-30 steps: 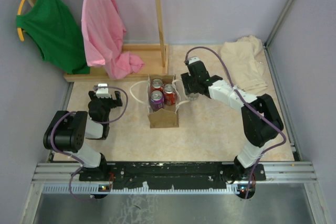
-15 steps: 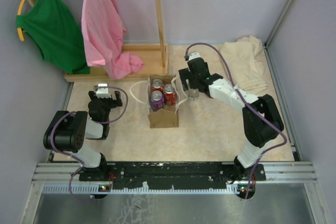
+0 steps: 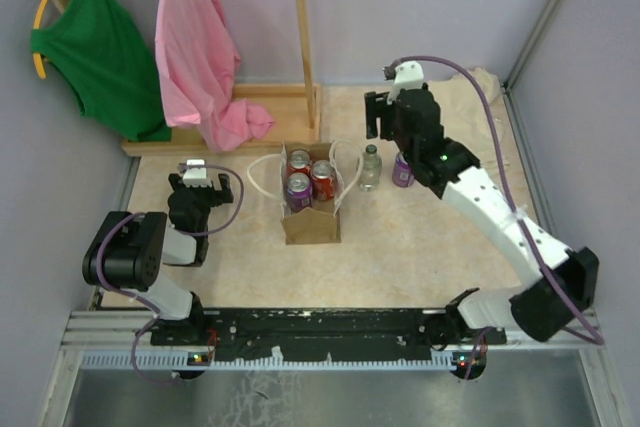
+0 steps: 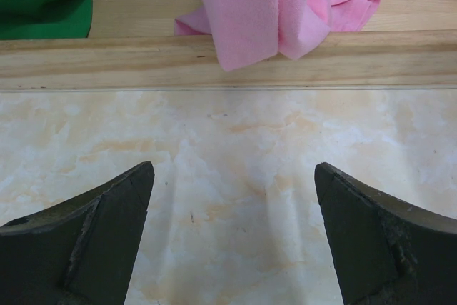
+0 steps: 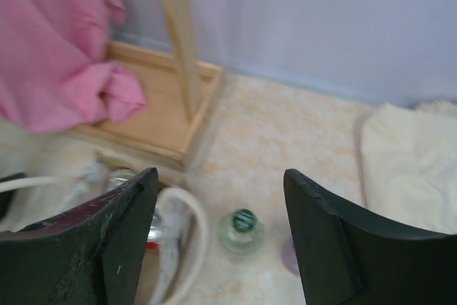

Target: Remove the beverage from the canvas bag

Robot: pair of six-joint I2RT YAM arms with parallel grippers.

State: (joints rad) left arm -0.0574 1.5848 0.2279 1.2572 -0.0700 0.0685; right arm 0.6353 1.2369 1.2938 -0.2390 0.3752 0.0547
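Note:
The tan-brown canvas bag (image 3: pixel 311 219) stands mid-table with white loop handles (image 3: pixel 262 175) and three cans in it, two red (image 3: pixel 321 179) and one purple (image 3: pixel 298 190). A clear bottle with a green cap (image 3: pixel 370 168) stands upright on the table just right of the bag; it also shows in the right wrist view (image 5: pixel 241 230). A purple can (image 3: pixel 402 172) stands right of the bottle. My right gripper (image 3: pixel 378 123) is open and empty, raised above and behind the bottle (image 5: pixel 220 176). My left gripper (image 3: pixel 200 190) is open and empty, left of the bag (image 4: pixel 234 171).
A wooden rack base (image 3: pixel 235 137) with a post runs behind the bag. A pink garment (image 3: pixel 200 57) and a green one (image 3: pixel 100 47) hang over it. A cream cloth heap (image 3: pixel 462 122) lies at the back right. Walls close both sides.
My right gripper has lifted up and back to the right, away from the bag's right side. The clear bottle now stands free, and the purple can shows. The left arm has not moved.

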